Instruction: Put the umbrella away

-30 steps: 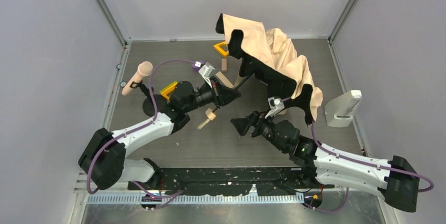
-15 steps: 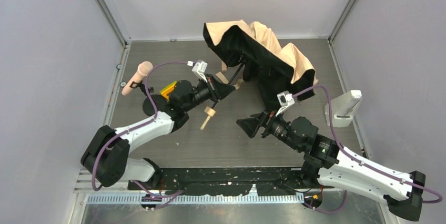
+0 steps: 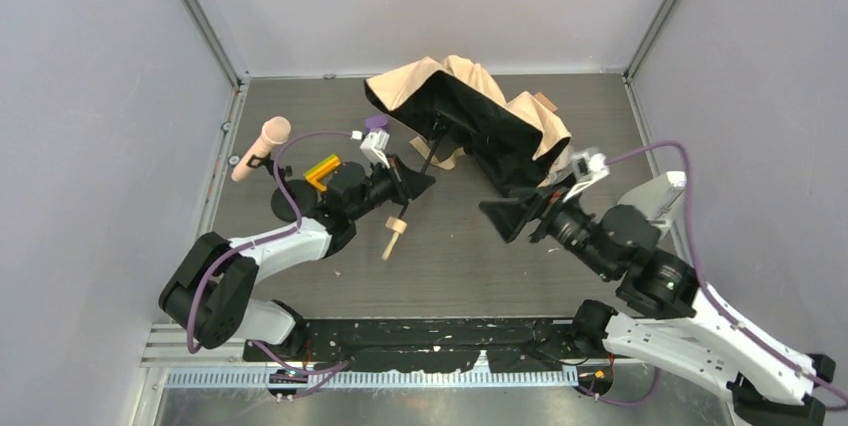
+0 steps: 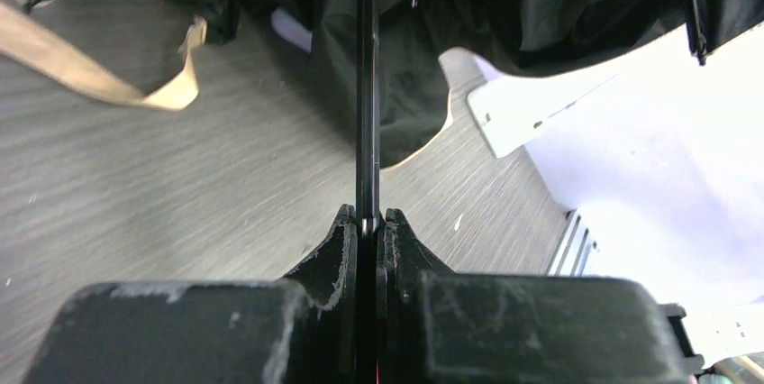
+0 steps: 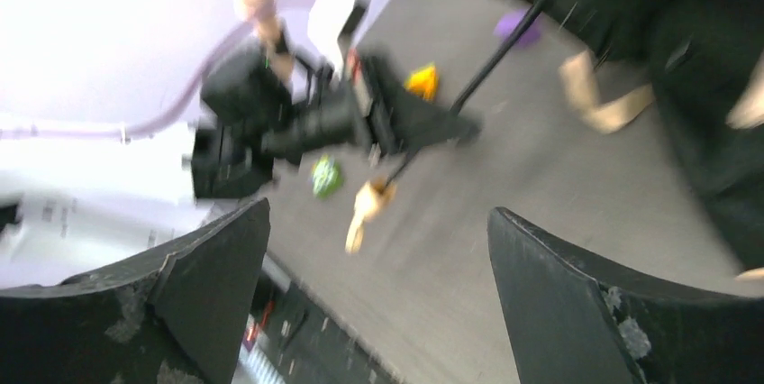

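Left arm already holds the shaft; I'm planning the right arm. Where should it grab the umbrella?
Probably the canopy at its bunched near-right edge, coming from the right: loose folds there face the open right gripper, while the left gripper occupies the thin shaft.

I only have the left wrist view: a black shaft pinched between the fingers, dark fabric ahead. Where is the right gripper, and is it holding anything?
Observer: The right gripper is open and empty, close to the canopy.
Operator: Where is the handle?
Observer: The tan handle ends the umbrella shaft behind the left gripper, toward the arm bases.
Operator: Is the canopy folded?
Observer: No; it is slumped, partly open, beige outside and black lining showing.
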